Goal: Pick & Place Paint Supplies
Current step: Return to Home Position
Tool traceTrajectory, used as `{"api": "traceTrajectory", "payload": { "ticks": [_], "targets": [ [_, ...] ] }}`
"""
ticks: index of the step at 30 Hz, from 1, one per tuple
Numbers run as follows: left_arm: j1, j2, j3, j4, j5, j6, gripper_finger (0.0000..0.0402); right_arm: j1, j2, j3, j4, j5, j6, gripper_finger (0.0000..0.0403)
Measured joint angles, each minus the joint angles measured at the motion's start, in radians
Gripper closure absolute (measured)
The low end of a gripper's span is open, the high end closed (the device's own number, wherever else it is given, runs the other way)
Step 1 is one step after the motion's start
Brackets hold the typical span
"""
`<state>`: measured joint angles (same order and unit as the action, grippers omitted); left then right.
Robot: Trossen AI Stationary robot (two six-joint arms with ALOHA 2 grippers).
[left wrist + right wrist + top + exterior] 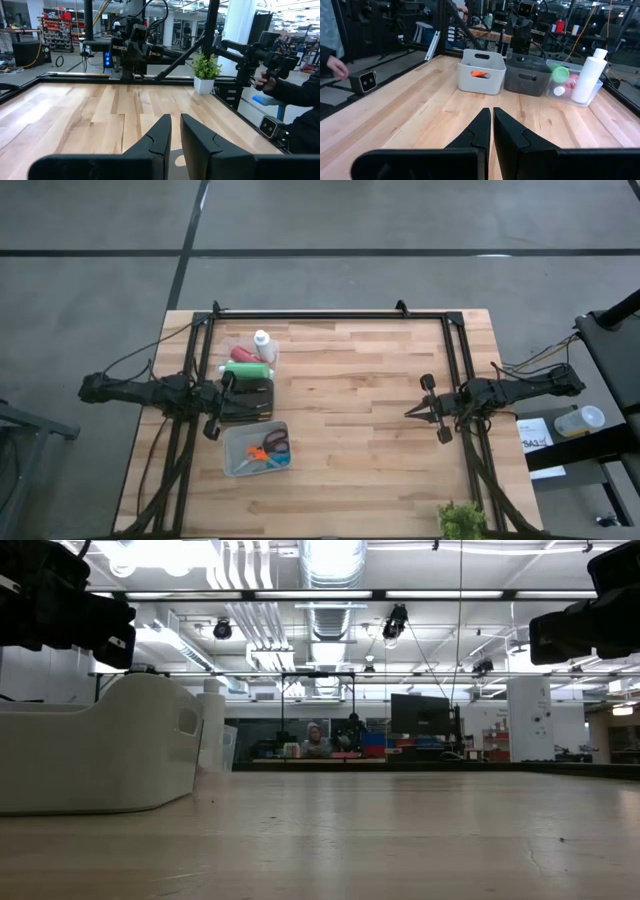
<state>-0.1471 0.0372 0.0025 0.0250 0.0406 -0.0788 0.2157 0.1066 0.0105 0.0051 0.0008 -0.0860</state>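
We are seeing the left pincer (175,120) hovering at the left side of the pale wooden butcher-block counter (350,390), close by the dark gray plastic bin (527,81). Its fingers are lying together with only a sliver between. The right pincer (491,112) is hanging over the counter's right side, fingers likewise drawn together, gripping nothing. The white paint bottle (587,70) is standing upright in a clear shallow tray (232,342) beside the dark bin, sharing it with the green paint bottle (247,369) and red paint bottle (243,354) (brushes we cannot make out). The light gray plastic bin (480,82) on the dark bin's other side is holding orange-handled scissors (479,74).
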Motion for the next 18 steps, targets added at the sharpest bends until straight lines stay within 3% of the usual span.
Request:
{"api": "traceTrajectory", "payload": {
  "ticks": [9, 18],
  "targets": [
    [0.000, 0.000, 0.000, 0.000, 0.000, 0.000, 0.0351, 0.000, 0.000, 0.000, 0.000, 0.000, 0.091, 0.0388],
    [0.000, 0.000, 0.000, 0.000, 0.000, 0.000, 0.0351, 0.000, 0.000, 0.000, 0.000, 0.000, 0.084, 0.0388]
  ]
}}
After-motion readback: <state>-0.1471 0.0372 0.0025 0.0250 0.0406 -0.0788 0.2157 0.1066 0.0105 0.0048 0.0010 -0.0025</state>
